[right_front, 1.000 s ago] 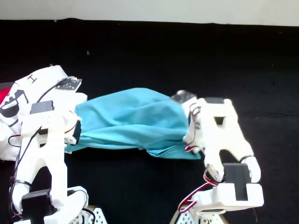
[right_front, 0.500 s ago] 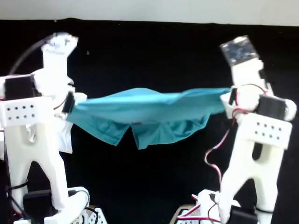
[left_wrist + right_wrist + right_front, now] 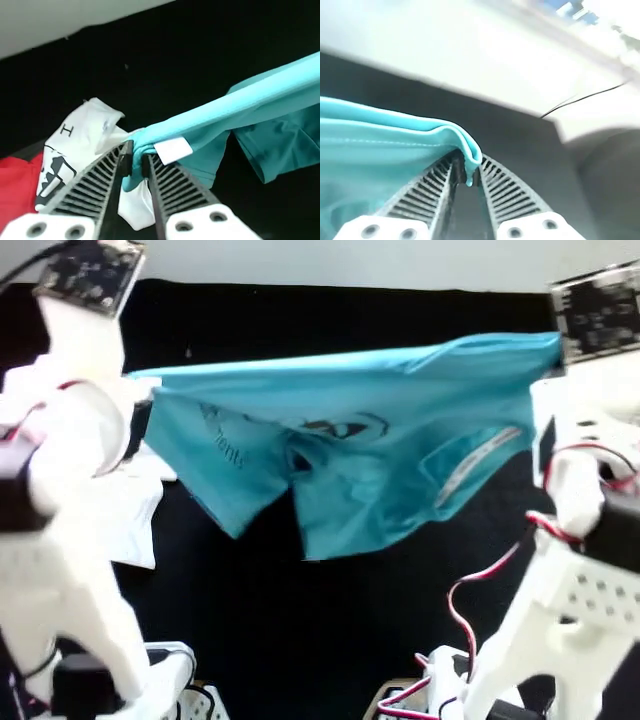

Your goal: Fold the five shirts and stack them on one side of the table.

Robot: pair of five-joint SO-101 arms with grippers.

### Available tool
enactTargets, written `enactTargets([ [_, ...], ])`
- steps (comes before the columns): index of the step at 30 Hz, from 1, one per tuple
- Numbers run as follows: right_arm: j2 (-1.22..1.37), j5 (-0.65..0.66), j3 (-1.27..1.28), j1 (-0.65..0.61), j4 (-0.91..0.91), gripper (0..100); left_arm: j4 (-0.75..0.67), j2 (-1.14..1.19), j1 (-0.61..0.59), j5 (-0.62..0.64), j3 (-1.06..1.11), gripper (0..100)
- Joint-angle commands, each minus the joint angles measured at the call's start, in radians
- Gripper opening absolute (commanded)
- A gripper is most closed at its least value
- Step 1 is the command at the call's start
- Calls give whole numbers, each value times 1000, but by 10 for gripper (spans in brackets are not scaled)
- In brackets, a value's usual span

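Observation:
A teal shirt (image 3: 350,430) hangs stretched in the air between both raised arms, its lower part drooping above the black table (image 3: 300,640). My left gripper (image 3: 134,159) is shut on one end of the teal shirt (image 3: 240,107), at the left in the high view (image 3: 143,405). My right gripper (image 3: 466,172) is shut on the other end of the teal shirt (image 3: 380,150), at the upper right in the high view (image 3: 548,355). A dark print shows on the hanging cloth.
A white shirt (image 3: 85,145) with black print and a red shirt (image 3: 17,180) lie in a heap on the table's left side. The white shirt (image 3: 135,515) shows partly behind the left arm. The table's far edge (image 3: 330,285) meets a pale wall.
Both arms have risen from the table, lifting the teal shirt with them. It went from lying bunched on the table to hanging spread wide high in the air.

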Motion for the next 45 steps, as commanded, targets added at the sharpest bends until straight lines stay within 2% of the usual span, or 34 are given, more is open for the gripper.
enactTargets([
  [1, -28, -14, -162, 68, -28, 5, 8, -82, 2, 11, -42, 10],
  [10, -25, -14, -303, 77, -30, 5, 5, -196, -2, 11, -38, 10],
  [17, -58, -41, -321, 84, -2, 5, 8, -219, -2, 11, 151, 10],
  [25, -200, -55, -315, 74, 44, 5, 0, -372, -2, 6, 377, 10],
  [38, -282, -55, -315, 70, 45, 5, 0, -570, -4, 9, 308, 10],
  [45, -208, -57, -61, -18, 7, 5, -38, -466, -2, 9, 435, 10],
])
